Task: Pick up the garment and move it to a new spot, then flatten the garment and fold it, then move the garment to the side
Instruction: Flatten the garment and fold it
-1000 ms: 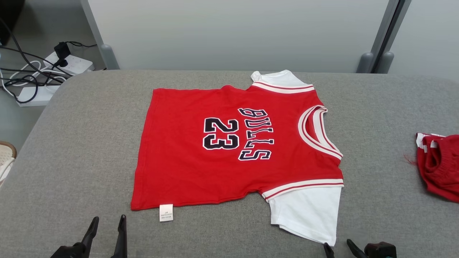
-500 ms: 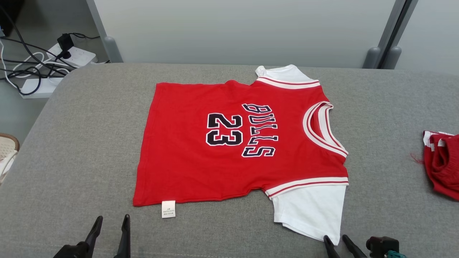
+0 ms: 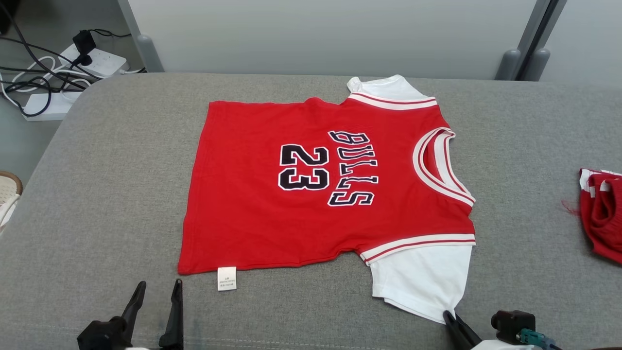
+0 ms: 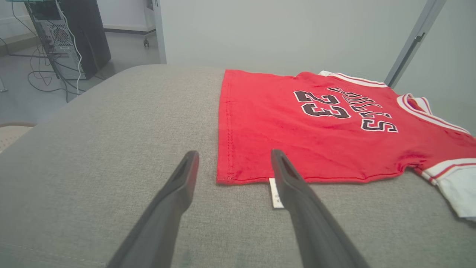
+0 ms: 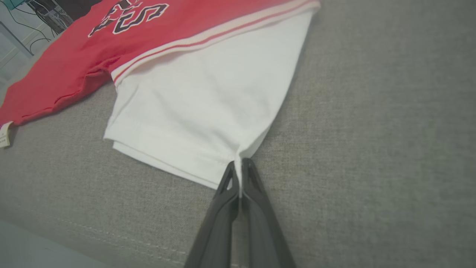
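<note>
Right wrist view gives what's barely caught in the head view: the right gripper point(image 5: 238, 163) is pinched shut on the near corner of the white sleeve point(image 5: 208, 111), whereas a second ago its fingers were spread apart there. The left gripper point(image 4: 235, 152) is held wide open, nothing between its fingers, just short of the near-left corner of the jersey point(image 3: 291, 194), which is laid flat across the grey cushion point(image 3: 97, 194).

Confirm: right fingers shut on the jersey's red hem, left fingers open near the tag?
No. The right fingers are shut on a corner of the white sleeve, not the red hem; the right wrist view shows it. The left fingers are open near the tag.
</note>
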Motion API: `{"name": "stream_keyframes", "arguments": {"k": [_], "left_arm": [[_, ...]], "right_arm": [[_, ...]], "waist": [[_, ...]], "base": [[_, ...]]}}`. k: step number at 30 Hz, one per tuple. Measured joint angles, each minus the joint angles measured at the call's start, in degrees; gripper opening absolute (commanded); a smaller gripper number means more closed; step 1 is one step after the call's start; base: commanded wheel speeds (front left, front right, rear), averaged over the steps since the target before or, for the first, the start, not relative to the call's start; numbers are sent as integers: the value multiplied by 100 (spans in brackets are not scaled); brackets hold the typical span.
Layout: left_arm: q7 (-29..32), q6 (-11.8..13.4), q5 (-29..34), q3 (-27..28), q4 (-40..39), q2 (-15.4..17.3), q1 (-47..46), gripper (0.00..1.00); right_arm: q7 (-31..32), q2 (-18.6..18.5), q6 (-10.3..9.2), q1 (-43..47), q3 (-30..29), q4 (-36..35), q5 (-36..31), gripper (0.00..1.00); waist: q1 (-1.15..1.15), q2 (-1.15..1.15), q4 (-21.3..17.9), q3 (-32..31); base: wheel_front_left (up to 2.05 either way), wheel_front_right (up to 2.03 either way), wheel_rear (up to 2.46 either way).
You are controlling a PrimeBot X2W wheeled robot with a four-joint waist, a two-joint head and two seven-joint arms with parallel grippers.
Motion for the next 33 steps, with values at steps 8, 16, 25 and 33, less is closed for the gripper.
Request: {"name": "stream_keyframes", "arguments": {"k": [8, 16, 25, 33], "left_arm": [[1, -15, -391, -283, 393, -4, -165, 100], [0, -16, -853, -188, 980, -13, -646, 100], [1, -16, -1050, 322, 1641, 16, -1104, 100], [0, -16, -1181, 500, 2136, -16, -1264, 90]], "right_arm": [[-27, -208, 45, -17, 90, 16, -25, 0], [-29, -263, 49, -121, 224, -114, -83, 0], [-69, -299, 57, -265, 288, -304, -180, 0], [-68, -321, 56, -337, 281, -325, -213, 0]], "waist": [[0, 0, -118, 109], [0, 0, -371, 316], [0, 0, -664, 575], [0, 0, -766, 621]], "base": [[0, 0, 0], [0, 0, 0], [0, 0, 0], [0, 0, 0]]}}
